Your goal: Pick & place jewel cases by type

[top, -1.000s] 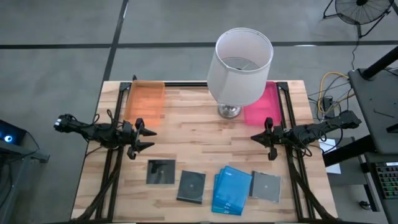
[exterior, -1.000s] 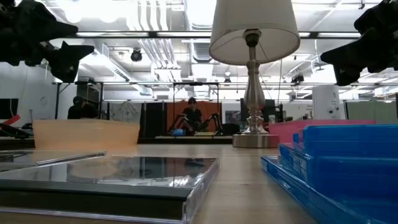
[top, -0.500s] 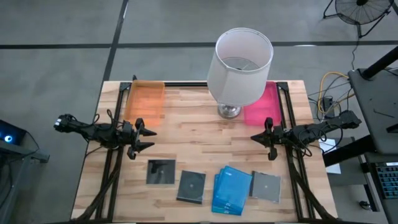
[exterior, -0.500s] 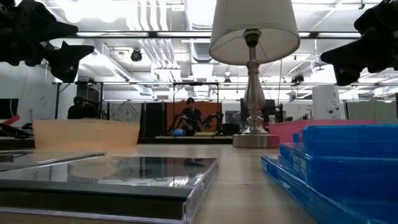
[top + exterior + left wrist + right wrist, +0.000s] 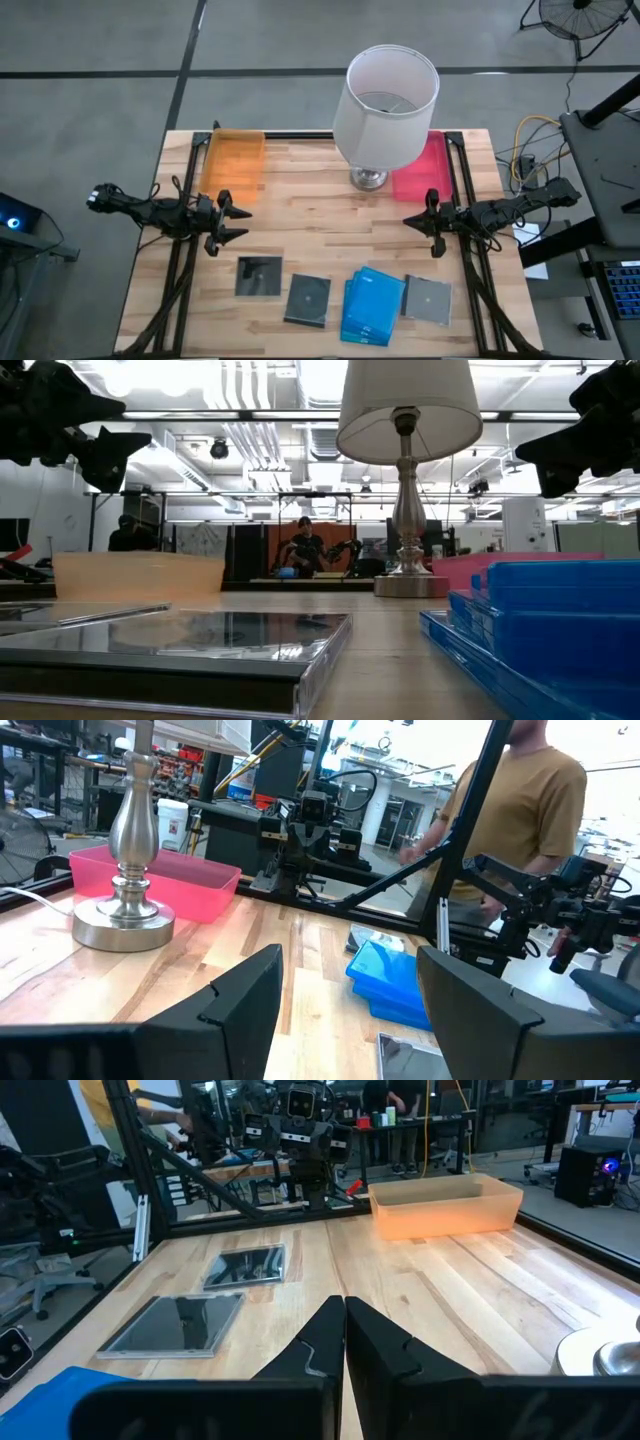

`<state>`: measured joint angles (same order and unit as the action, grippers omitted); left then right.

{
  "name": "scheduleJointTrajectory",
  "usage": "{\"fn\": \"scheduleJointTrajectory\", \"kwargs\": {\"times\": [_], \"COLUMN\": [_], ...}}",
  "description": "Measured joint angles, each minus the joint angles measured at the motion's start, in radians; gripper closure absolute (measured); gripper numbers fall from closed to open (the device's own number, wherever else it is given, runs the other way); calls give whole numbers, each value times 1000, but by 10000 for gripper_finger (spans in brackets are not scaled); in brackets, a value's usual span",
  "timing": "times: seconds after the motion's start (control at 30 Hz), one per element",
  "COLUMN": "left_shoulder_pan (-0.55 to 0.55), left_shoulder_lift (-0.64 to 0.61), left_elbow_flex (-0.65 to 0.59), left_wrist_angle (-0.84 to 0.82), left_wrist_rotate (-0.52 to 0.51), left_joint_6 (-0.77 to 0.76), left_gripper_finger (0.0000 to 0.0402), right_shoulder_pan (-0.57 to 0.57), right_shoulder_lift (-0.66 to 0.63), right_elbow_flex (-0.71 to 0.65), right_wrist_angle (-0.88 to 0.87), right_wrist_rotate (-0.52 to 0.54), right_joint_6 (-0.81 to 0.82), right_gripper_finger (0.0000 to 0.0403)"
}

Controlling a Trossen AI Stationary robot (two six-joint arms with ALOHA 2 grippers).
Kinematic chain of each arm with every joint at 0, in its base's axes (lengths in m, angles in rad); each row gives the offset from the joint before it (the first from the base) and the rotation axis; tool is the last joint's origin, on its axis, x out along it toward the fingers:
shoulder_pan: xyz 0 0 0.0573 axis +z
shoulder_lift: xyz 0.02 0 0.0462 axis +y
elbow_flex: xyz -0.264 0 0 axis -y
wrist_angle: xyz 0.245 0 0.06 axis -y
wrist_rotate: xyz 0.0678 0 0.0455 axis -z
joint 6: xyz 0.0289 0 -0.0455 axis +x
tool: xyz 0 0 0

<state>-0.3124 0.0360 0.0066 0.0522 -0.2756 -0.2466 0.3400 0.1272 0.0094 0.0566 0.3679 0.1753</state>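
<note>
Along the table's near edge lie the jewel cases, flat on the wood: a dark square one (image 5: 259,276), a second dark one (image 5: 308,299), a stack of bright blue ones (image 5: 372,306) and a grey one (image 5: 428,300). My left gripper (image 5: 240,222) hovers open at the table's left side, above and beyond the cases, with nothing between its fingers (image 5: 245,1005). Level at the right side, my right gripper (image 5: 408,219) is shut and empty, fingers together (image 5: 343,1342). The blue stack (image 5: 395,980) and two dark cases (image 5: 190,1323) show in the wrist views.
A translucent orange tray (image 5: 232,160) stands at the far left, a pink tray (image 5: 424,172) at the far right. A lamp with a white shade (image 5: 385,95) and metal base (image 5: 369,179) stands between them. A person (image 5: 515,810) is beyond the table's right side.
</note>
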Motion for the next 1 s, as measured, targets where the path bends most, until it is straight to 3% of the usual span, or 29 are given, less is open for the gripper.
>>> {"fn": "scheduleJointTrajectory", "kwargs": {"times": [1.0], "left_shoulder_pan": [0], "left_shoulder_lift": [0], "left_elbow_flex": [0], "left_wrist_angle": [3], "left_wrist_rotate": [0], "left_joint_6": [2], "left_gripper_finger": [188], "right_shoulder_pan": [0], "right_shoulder_lift": [0], "right_elbow_flex": [0], "right_wrist_angle": [37], "right_wrist_rotate": [0], "right_joint_6": [14], "right_gripper_finger": [394]}}
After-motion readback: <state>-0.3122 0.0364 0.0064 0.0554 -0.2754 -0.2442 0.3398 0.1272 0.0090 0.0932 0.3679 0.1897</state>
